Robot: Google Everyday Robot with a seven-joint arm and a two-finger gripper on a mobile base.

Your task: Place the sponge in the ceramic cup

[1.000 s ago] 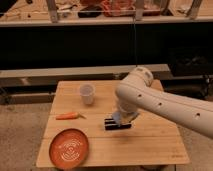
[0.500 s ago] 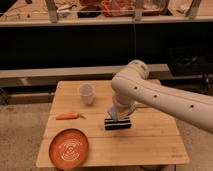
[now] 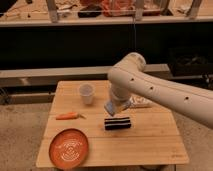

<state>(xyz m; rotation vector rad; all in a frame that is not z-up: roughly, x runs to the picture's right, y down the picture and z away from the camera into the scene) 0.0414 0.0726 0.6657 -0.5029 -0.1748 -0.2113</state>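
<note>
The sponge [image 3: 110, 107], a small blue-grey pad, hangs above the table in my gripper [image 3: 116, 107], which is shut on it at the end of the white arm reaching in from the right. The gripper is above and just behind the black ridged block [image 3: 117, 123]. The white ceramic cup [image 3: 86, 93] stands upright on the table, to the left of the gripper and a little farther back. Most of the fingers are hidden by the wrist.
An orange plate [image 3: 69, 148] lies at the wooden table's [image 3: 150, 145] front left, with an orange carrot [image 3: 66, 116] behind it. A flat white oblong object [image 3: 141, 103] lies behind the arm. Dark shelving runs along the back.
The arm has lifted the sponge up from beside the black block and swung it left towards the cup.
</note>
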